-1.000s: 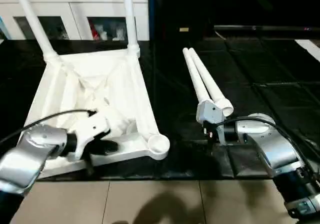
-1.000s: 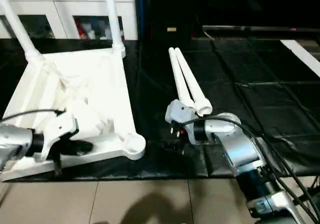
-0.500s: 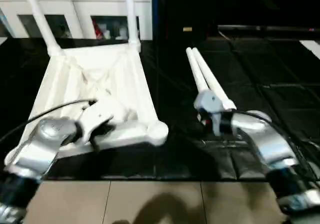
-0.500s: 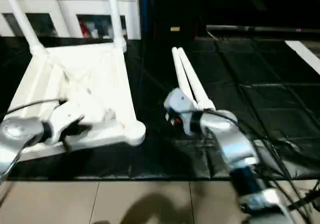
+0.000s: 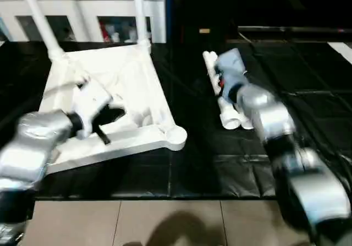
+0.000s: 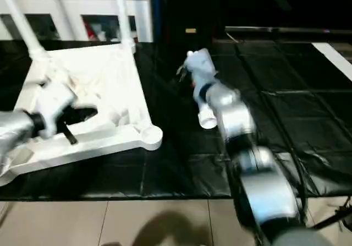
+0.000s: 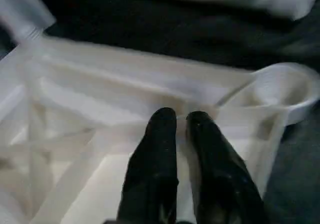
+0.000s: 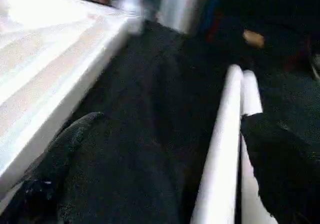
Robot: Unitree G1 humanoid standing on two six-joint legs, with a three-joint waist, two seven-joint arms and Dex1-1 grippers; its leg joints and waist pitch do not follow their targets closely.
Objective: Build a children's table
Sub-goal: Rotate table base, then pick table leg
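1. Left hand (image 7: 181, 129): fingers together, over ribbed tabletop (image 5: 132, 75); corner socket (image 7: 280, 91) just beyond.
2. Right hand (image 8: 165, 144): fingers apart, straddling two loose legs (image 5: 223, 92) on black mat (image 5: 192, 169).
3. Cabinet (image 5: 82, 20) beyond both; no legible text.

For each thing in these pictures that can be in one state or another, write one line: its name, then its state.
Table top: upside down, ribbed underside up.
Fitted legs: two, upright in far corner sockets.
Near corner socket: empty.
Loose legs: two, lying side by side on black mat.
Left hand: shut, over the underside.
Right hand: open, over loose legs.
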